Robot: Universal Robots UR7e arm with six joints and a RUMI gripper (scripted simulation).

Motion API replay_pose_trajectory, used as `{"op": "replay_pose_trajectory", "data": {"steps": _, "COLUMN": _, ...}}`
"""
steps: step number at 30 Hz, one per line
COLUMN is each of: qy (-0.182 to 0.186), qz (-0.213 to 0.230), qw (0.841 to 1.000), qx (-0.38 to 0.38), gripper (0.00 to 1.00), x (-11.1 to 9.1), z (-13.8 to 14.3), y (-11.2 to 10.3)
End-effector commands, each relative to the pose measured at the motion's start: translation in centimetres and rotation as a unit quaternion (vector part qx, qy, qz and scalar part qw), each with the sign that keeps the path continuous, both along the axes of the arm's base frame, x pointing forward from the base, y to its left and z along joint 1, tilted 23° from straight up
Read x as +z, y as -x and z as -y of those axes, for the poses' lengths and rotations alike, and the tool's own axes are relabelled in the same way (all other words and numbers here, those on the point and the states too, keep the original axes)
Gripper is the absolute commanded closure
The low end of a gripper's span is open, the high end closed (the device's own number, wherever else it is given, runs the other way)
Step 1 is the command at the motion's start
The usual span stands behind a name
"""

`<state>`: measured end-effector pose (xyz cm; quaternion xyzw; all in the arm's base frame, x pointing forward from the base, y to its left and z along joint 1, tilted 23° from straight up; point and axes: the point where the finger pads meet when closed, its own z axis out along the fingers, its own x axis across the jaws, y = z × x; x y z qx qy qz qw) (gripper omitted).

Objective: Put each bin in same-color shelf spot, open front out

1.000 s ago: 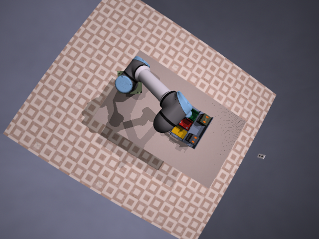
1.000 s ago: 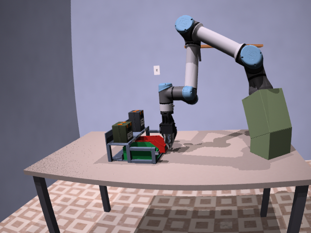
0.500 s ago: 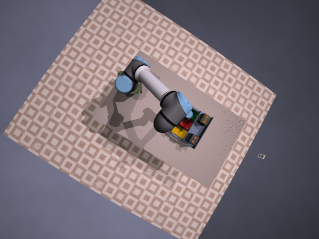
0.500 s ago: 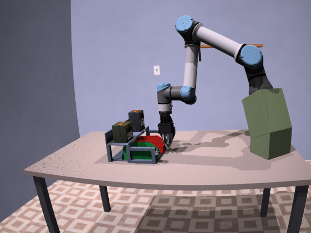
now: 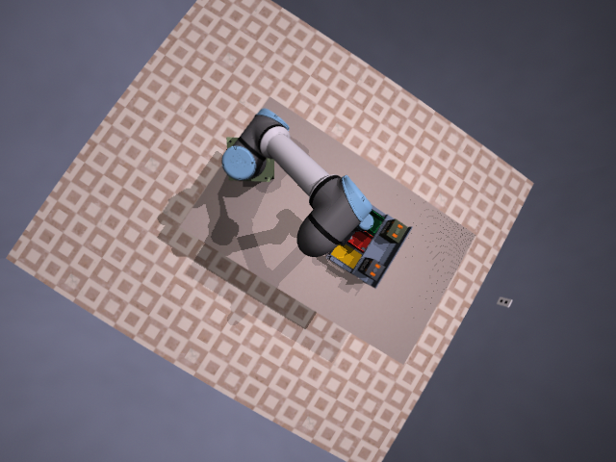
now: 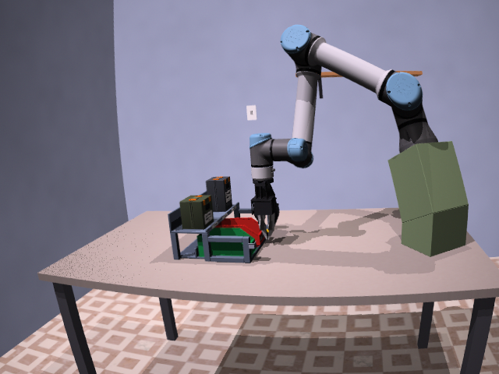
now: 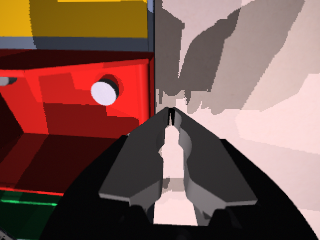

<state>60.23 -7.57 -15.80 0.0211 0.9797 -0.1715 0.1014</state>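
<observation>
Gripper (image 6: pixel 267 236) (image 7: pixel 170 108) with two dark angular jaws is closed on nothing, pointing down just beside the front end of the red open-topped plastic bin (image 5: pixel 360 241) (image 6: pixel 257 230) (image 7: pixel 135 95), which has a round white-topped part in it. That bin sits between the yellow plastic bin (image 5: pixel 346 256) (image 7: pixel 90 20) and the green plastic bin (image 5: pixel 376 221) (image 6: pixel 229 244) (image 7: pixel 27 217) in the low blue-grey metal shelf (image 5: pixel 393 259) (image 6: pixel 207 246), whose upper board carries two dark boxes with orange marks, one olive (image 5: pixel 395 230) (image 6: pixel 196 213), one charcoal (image 5: pixel 372 269) (image 6: pixel 218 194).

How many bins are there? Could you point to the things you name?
3: the green bin (image 5: pixel 376 221) (image 6: pixel 228 242) at one end of the shelf, the red bin (image 5: pixel 360 241) (image 6: pixel 241 221) (image 7: pixel 90 112) in the middle, the yellow bin (image 5: pixel 345 255) (image 7: pixel 90 20) at the other.
</observation>
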Motion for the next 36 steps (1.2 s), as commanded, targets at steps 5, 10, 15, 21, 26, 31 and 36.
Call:
{"op": "replay_pose_trajectory", "data": {"steps": 5, "qy": 0.001, "qz": 0.001, "qw": 1.000, "qx": 0.001, "gripper": 1.00, "x": 0.17, "z": -0.07, "y": -0.69}}
{"op": "replay_pose_trajectory", "data": {"steps": 10, "qy": 0.001, "qz": 0.001, "qw": 1.000, "qx": 0.001, "gripper": 1.00, "x": 0.20, "z": -0.07, "y": -0.79}}
{"op": "replay_pose_trajectory", "data": {"steps": 15, "qy": 0.001, "qz": 0.001, "qw": 1.000, "qx": 0.001, "gripper": 1.00, "x": 0.22, "z": -0.07, "y": -0.92}}
{"op": "replay_pose_trajectory", "data": {"steps": 21, "qy": 0.001, "qz": 0.001, "qw": 1.000, "qx": 0.001, "gripper": 1.00, "x": 0.25, "z": -0.06, "y": -1.04}}
{"op": "replay_pose_trajectory", "data": {"steps": 26, "qy": 0.001, "qz": 0.002, "qw": 1.000, "qx": 0.001, "gripper": 1.00, "x": 0.27, "z": -0.05, "y": -1.09}}
{"op": "replay_pose_trajectory", "data": {"steps": 31, "qy": 0.001, "qz": 0.002, "qw": 1.000, "qx": 0.001, "gripper": 1.00, "x": 0.28, "z": -0.05, "y": -1.14}}
{"op": "replay_pose_trajectory", "data": {"steps": 36, "qy": 0.001, "qz": 0.001, "qw": 1.000, "qx": 0.001, "gripper": 1.00, "x": 0.28, "z": -0.06, "y": -1.14}}
